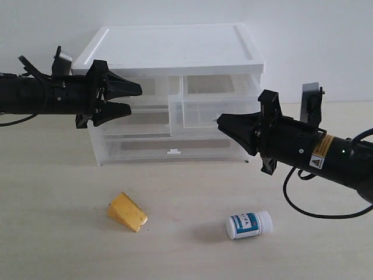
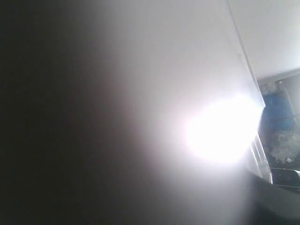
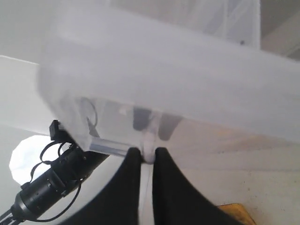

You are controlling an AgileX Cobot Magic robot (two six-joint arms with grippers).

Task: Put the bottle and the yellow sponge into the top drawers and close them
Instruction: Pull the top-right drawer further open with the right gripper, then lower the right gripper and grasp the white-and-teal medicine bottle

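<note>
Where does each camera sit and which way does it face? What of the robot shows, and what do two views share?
Exterior view: before the table, facing the cabinet; both arms show, left gripper open, right gripper at the right top drawer.
Left wrist view: on the left arm; mostly glare and blur, no gripper.
Right wrist view: looks along its fingers pinching the drawer's handle.
Shared: exterior and right wrist both show that drawer.

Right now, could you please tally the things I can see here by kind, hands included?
Bottle: 1
Yellow sponge: 1
Drawer cabinet: 1
Hands: 2, the left hand and the right hand
Total: 5
</note>
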